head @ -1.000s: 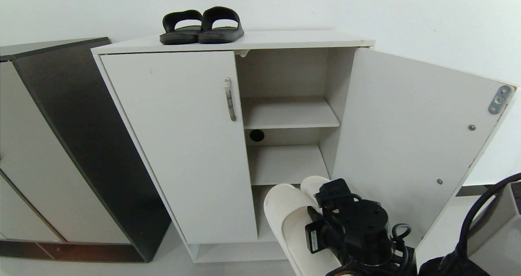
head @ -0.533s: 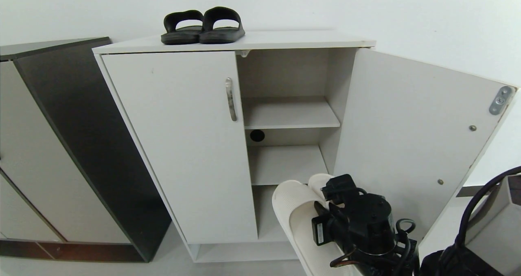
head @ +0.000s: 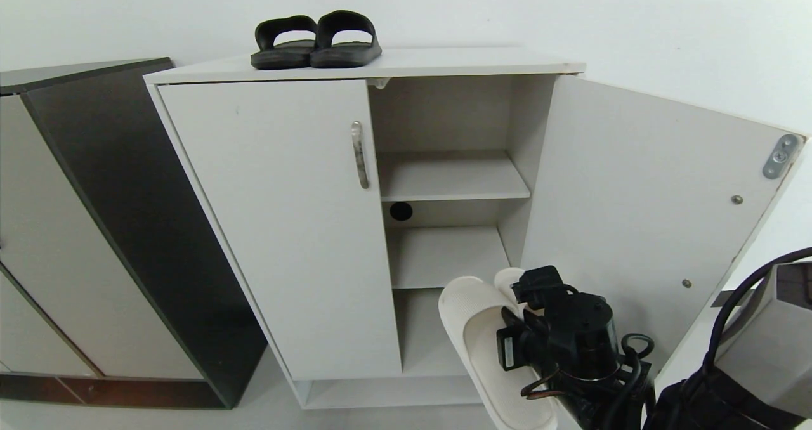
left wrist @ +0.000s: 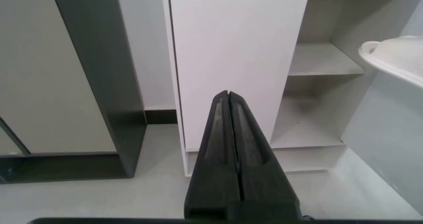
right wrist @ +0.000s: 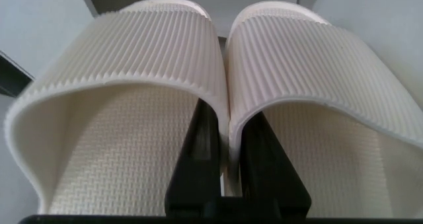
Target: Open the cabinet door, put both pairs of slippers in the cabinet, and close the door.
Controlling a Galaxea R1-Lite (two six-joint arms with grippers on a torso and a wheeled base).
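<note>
Black fingers (right wrist: 198, 151) of the right gripper (right wrist: 228, 121) clamp the touching inner straps of the white slippers (head: 482, 335), just before the lower shelves, beside the open cabinet door (head: 634, 214). The left gripper (left wrist: 228, 102) has its fingers pressed together. Black slippers (head: 317, 40) sit atop the cabinet (head: 444, 62).

The left hand (left wrist: 228, 102) has two matte black fingers (left wrist: 215, 151), broad at the base and tapering to blunt tips. The right hand (right wrist: 228, 138) has flat black fingers of its own (right wrist: 198, 164). Behind it sits a round black wrist housing (head: 580, 332) (a small white label (head: 505, 359) marks the block beside it), and thin black cables (head: 634, 347) loop off farther back.
</note>
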